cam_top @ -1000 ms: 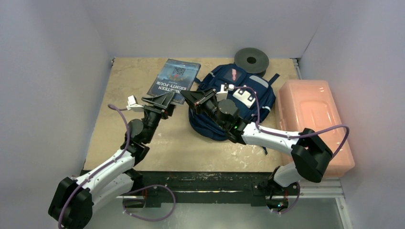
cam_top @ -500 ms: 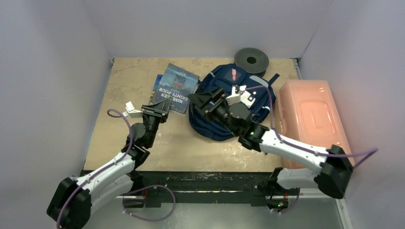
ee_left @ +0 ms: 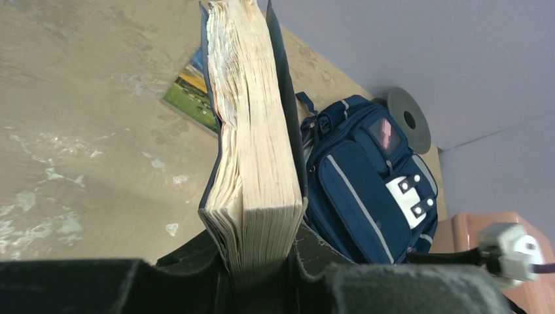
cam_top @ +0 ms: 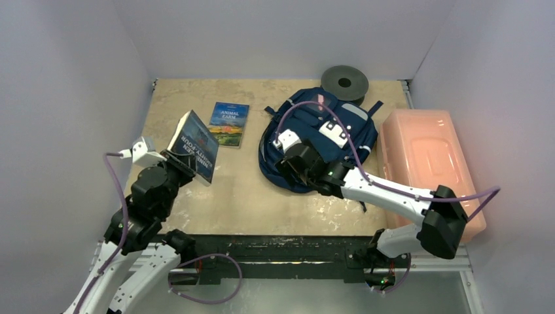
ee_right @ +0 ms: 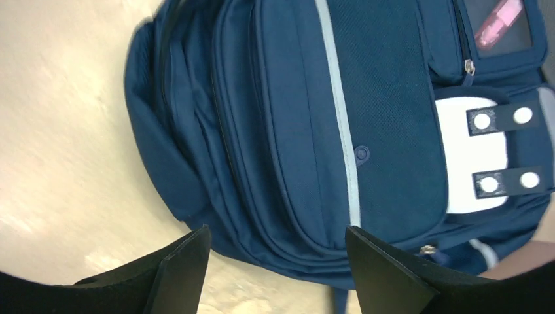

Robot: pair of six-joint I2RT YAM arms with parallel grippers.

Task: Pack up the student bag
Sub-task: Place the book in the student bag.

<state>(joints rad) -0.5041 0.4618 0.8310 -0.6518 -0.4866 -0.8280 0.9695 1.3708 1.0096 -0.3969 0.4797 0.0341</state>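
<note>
**A:** What have you got, starting at the left of the frame?

**B:** Your left gripper (ee_left: 262, 265) has its fingers pinching the lower end of a thick paperback (ee_left: 252, 131). You hold it tilted and clear of the table (cam_top: 262, 196), I'd say so it can go into the bag edge-first.

**A:** And in the middle?

**B:** A second book (cam_top: 229, 123) lies flat, upper centre. Right of it is the student bag (cam_top: 304, 124), front up and seemingly zipped. Your right gripper (ee_right: 275, 239) hangs over its near edge with fingers spread and nothing between them, probably to pull the opening apart first.

**A:** The count?

**B:** Two books, one bag, one grey disc (cam_top: 345, 81) at the back and one pink box (cam_top: 432, 157) at far right.
</note>
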